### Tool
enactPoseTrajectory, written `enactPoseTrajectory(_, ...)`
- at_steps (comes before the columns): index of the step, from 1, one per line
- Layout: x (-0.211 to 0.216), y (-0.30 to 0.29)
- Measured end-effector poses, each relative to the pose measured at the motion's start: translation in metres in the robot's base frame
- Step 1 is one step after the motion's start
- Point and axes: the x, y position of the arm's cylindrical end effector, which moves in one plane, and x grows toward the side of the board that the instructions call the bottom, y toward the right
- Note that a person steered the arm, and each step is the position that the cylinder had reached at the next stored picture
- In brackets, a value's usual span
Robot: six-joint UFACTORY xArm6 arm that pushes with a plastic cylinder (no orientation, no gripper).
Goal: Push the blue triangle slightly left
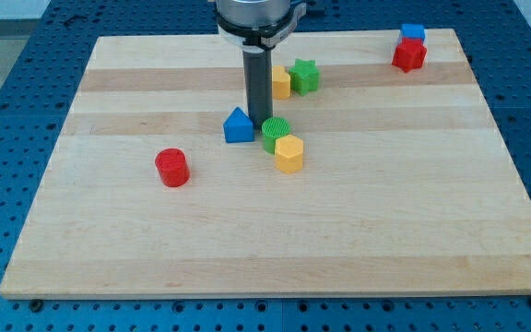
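Observation:
The blue triangle (238,125) lies near the middle of the wooden board (155,249). My tip (260,124) stands just to its right, close to or touching its right side. A green round block (276,133) sits right of the tip, and a yellow hexagon block (289,153) touches it from below right. The rod comes down from the view's top.
A red cylinder (171,167) lies to the left of the blue triangle. A yellow block (280,83) and a green star (305,75) sit behind the rod. A blue block (412,33) and a red block (409,54) sit at the top right corner.

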Motion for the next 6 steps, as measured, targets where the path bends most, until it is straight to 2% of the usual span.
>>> enactPoseTrajectory(3,-0.006,0.048)
enactPoseTrajectory(5,-0.006,0.046)
enactPoseTrajectory(6,-0.004,0.019)
